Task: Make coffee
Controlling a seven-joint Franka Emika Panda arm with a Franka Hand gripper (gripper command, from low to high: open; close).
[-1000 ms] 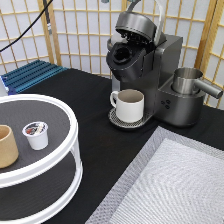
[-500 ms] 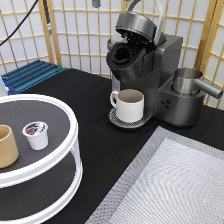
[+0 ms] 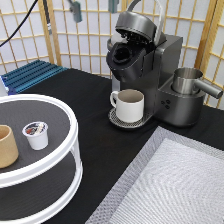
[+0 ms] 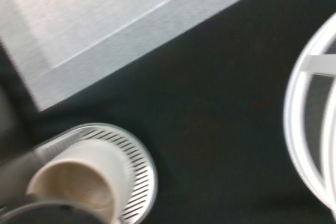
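The gripper's fingertips show at the top of the exterior view, spread apart, so it is open. The wrist view looks down on the mug (image 4: 71, 187) and the dark tabletop (image 4: 217, 100) beside the stand's white rim (image 4: 300, 125), which suggests the hand hangs above the gap between machine and stand.

The coffee pod (image 3: 36, 135) stands upright, foil up, on the top shelf of the round stand (image 3: 70, 131) at the frame's left, just beside a tan cup (image 3: 7, 146), well apart from the coffee machine (image 3: 150, 70) at upper centre, whose lid is up over the mug (image 3: 129, 104); open dark table lies between.

Glossy cream mug (image 3: 131, 105) — brushed-metal jug (image 3: 189, 81), matt black tablecloth (image 3: 100, 145).
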